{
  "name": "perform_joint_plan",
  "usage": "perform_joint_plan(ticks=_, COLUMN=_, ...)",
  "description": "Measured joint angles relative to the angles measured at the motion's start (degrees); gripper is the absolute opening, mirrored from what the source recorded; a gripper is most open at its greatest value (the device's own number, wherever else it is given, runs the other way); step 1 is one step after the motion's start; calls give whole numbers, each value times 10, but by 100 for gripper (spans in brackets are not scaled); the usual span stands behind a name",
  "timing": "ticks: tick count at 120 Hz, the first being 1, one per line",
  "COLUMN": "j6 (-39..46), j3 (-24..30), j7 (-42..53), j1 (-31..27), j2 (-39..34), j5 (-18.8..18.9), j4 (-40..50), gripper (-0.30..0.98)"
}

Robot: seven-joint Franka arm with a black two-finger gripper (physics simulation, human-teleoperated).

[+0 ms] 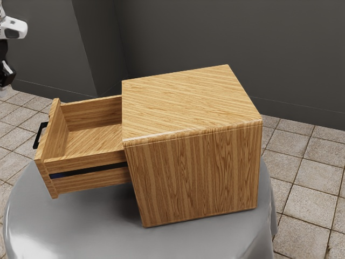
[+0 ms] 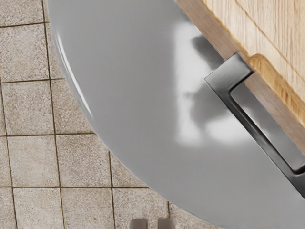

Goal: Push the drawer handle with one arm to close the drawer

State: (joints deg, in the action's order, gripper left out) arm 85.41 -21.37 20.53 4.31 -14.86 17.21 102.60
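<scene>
Dark grey, matt walls (image 1: 183,40) stand from nine round to three o'clock in the exterior view, above a floor (image 1: 304,208) of square, speckled beige tiles with dark joints. The round desk (image 1: 81,229) is smooth, glossy grey, with bright reflections and soft folds at its four o'clock edge. On it sits a boxy wooden cabinet (image 1: 191,108), its honey-brown grain slanting across the flat top and running upright down the near side.

From the cabinet's nine o'clock side, in the exterior view, juts the drawer (image 1: 91,135), pulled well out; it is a rectangular wooden box with an open top and a raised front panel. A slim dark rail (image 1: 86,171) runs along its near wall. At ten to eleven o'clock in the exterior view is a rounded, glossy white part of the arm (image 1: 14,27). Below it hangs the black tool (image 1: 6,74), apart from the drawer; whether it is wide or narrow I cannot tell. The handle (image 2: 259,138), smooth black and square-cornered, forms a bracket on the drawer's front.
</scene>
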Motion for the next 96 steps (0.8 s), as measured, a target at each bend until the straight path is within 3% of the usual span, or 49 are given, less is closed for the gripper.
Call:
perform_joint_plan(ticks=28, j6=133, j3=-50, j7=65, j1=8, j2=0, j5=19, j4=114, gripper=-10)
perform_joint_plan(ticks=45, j6=215, j3=-77, j7=117, j1=19, j2=-1, j5=1, j4=144, gripper=-10)
perform_joint_plan(ticks=64, j6=289, j3=-181, j7=170, j1=110, j2=5, j5=-13, j4=166, gripper=-10)
perform_joint_plan(ticks=96, j6=380, j3=-208, j7=238, j1=123, j2=60, j5=-25, j4=181, gripper=-10)
